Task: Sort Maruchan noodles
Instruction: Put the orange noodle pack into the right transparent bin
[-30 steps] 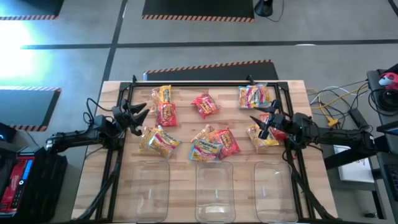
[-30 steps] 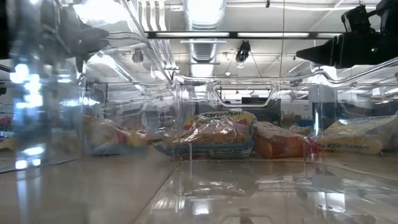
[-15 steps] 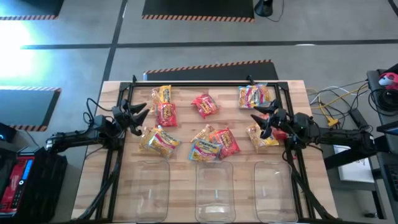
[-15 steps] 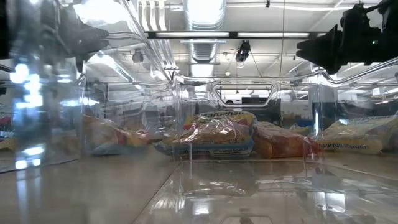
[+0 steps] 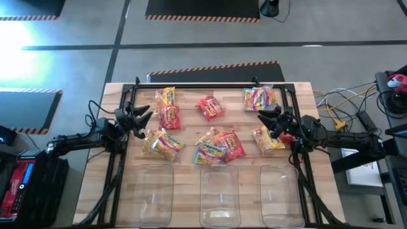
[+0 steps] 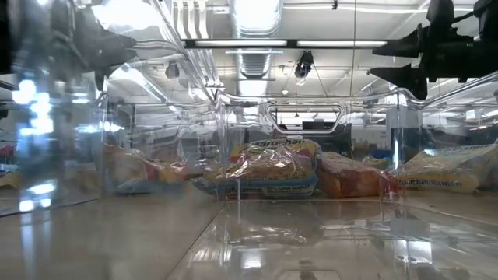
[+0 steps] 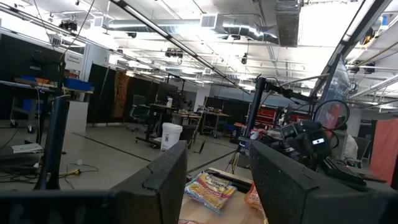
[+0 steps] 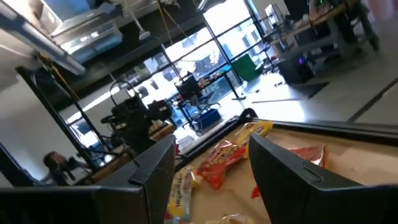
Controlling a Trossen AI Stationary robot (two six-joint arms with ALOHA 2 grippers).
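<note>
Several Maruchan noodles packets lie flat and scattered on the wooden table: yellow ones (image 5: pixel 165 97) (image 5: pixel 163 144) (image 5: pixel 268 138), red ones (image 5: pixel 209 107) (image 5: pixel 170 117) (image 5: pixel 233 145), and multicoloured ones (image 5: pixel 259 98) (image 5: pixel 210 151). My left gripper (image 5: pixel 146 115) hovers open above the table's left side, beside the red packet (image 5: pixel 170 117), with nothing between its fingers (image 7: pixel 163 180). My right gripper (image 5: pixel 265 117) hovers open at the right, above the yellow packet (image 5: pixel 268 138). It shows high up in the low view (image 6: pixel 383 61) and is empty in its wrist view (image 8: pixel 211 158).
Three clear plastic bins (image 5: pixel 152 188) (image 5: pixel 219 191) (image 5: pixel 280 189) stand in a row along the near edge. A black metal frame (image 5: pixel 210 84) runs around the table's far and side edges. Cables and gear (image 5: pixel 343 105) lie off the table to the right.
My right gripper has rolled about its own pointing line while staying in place. In the low view its two fingers, earlier seen as one flat shape, now stand one above the other. The packets and my left gripper have kept still.
</note>
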